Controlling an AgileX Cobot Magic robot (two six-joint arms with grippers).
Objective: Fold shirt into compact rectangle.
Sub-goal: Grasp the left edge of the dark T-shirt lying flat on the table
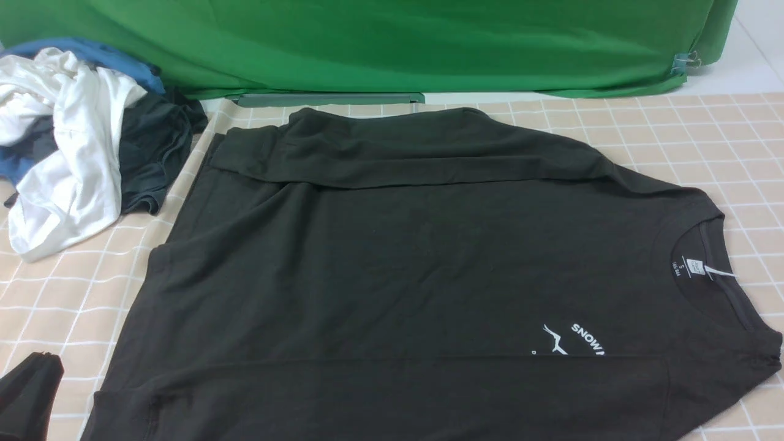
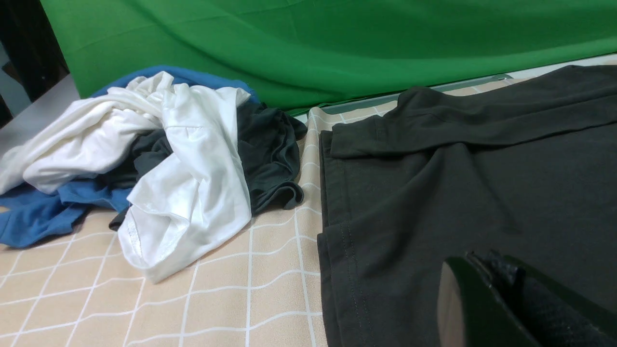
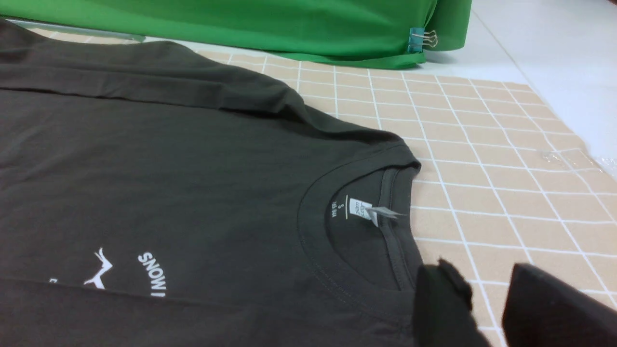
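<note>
While the shirt (image 1: 392, 275) lies flat, right jaws stand apart; left jaws' state is unclear.

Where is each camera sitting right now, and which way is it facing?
Front: between the arms, facing forward over the shirt to the green backdrop; only the left gripper shows.
Left wrist: on the left arm, facing the shirt's hem end and the clothes pile; its dark jaws show.
Right wrist: on the right arm, facing the collar; right gripper jaws apart.
Shared: front and right wrist both show the neck label.
</note>
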